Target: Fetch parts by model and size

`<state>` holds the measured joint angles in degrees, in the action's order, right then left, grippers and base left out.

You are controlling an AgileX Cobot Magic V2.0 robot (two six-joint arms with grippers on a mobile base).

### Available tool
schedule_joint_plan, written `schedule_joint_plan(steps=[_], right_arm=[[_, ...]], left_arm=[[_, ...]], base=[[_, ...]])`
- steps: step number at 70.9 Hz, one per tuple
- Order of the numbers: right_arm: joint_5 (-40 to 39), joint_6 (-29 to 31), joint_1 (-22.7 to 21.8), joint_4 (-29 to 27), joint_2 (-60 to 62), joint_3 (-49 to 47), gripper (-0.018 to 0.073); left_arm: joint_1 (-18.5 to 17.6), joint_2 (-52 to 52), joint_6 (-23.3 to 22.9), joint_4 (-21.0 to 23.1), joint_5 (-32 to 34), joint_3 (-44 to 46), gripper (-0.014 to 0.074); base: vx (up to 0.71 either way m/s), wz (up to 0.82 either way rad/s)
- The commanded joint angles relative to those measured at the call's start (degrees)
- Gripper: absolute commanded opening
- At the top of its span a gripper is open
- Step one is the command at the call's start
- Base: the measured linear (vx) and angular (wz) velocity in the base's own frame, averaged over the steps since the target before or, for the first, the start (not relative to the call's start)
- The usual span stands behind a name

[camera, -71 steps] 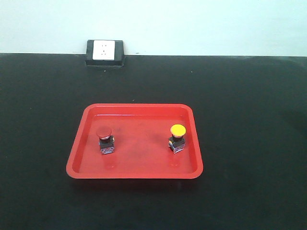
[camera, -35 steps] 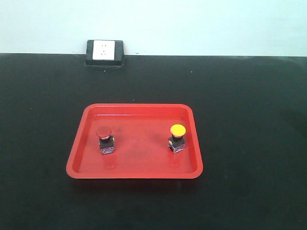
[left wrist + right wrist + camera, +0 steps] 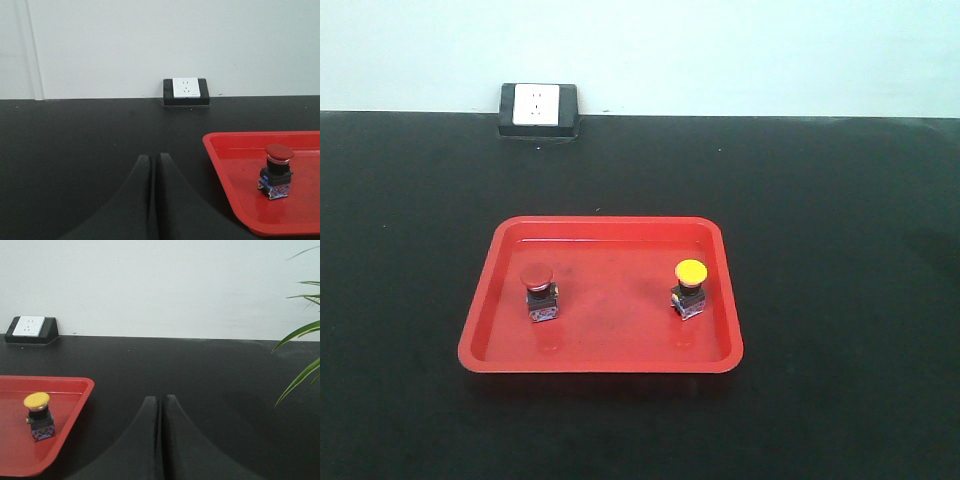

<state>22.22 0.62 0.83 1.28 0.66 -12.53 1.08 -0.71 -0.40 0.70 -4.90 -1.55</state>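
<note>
Two parts stand upright in a red tray (image 3: pixel 500 345): a red-capped push-button switch (image 3: pixel 539 291) on the left and a yellow-capped one (image 3: pixel 689 287) on the right. The left wrist view shows the red-capped switch (image 3: pixel 276 171) inside the tray (image 3: pixel 220 160), to the right of my left gripper (image 3: pixel 153 157), which is shut and empty over the black table. In the right wrist view the yellow-capped switch (image 3: pixel 38 415) stands in the tray (image 3: pixel 80 397), left of my right gripper (image 3: pixel 160 399), also shut with nothing in it. Neither gripper appears in the front view.
A black-housed white wall socket (image 3: pixel 538 108) sits at the table's back edge against the pale wall. Green plant leaves (image 3: pixel 300 347) reach in at the right of the right wrist view. Black tabletop (image 3: pixel 840 200) surrounds the tray.
</note>
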Motion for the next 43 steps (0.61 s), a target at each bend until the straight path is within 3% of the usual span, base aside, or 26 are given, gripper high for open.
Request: schedule_joint_plan(steps=[1, 26, 43], right_arm=[[-10.6, 0.2, -0.4, 0.0, 0.6, 4.1, -0.001], [-22.2, -0.6, -0.4, -1.7, 0.6, 14.5, -0.001], [-21.7, -0.2, -0.4, -1.8, 0.6, 14.5, -0.001]], left_arm=[[-0.1, -0.7, 0.0, 0.2, 4.0, -0.3, -0.0007], [-0.1, -0.7, 0.0, 0.2, 4.0, -0.3, -0.0007], [-0.1, -0.7, 0.0, 0.2, 4.0, -0.3, -0.0007]], base=[[0.0, 0.0], [0.0, 0.0], [0.0, 0.0]])
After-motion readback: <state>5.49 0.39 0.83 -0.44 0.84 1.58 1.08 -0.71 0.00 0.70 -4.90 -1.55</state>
